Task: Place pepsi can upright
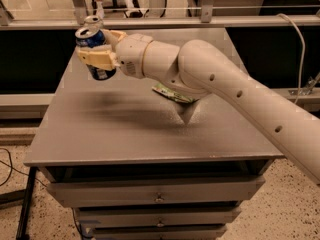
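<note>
One small blue silver-ended pepsi can (pixel 102 74) pinched in my claw (pixel 96 46), nearly upright over the grey metal table (pixel 125 129), ready to land base-first.

Arm outstretched; end effector (pixel 98 53) aloft upper-left, fingers clamped.
</note>
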`<state>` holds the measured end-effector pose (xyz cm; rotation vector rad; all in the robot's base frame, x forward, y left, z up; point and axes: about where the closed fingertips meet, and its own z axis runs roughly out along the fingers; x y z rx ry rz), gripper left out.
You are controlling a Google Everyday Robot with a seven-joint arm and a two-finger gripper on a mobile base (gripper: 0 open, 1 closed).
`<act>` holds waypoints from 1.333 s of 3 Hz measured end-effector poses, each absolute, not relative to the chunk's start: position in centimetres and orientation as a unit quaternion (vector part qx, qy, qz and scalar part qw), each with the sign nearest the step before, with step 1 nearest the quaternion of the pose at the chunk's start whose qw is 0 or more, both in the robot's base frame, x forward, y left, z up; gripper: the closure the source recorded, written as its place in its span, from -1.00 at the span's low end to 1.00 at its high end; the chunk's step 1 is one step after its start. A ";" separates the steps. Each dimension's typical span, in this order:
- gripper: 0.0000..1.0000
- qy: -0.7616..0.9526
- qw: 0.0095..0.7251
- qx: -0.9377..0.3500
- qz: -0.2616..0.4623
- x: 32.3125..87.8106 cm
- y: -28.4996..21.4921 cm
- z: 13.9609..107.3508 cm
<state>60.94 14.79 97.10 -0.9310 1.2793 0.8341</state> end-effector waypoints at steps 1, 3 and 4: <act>1.00 0.567 0.600 -0.433 0.362 61.3 15.4 96.6; 1.00 0.583 0.551 -0.454 0.388 60.2 16.7 92.6; 1.00 0.582 0.547 -0.451 0.398 59.2 17.1 91.8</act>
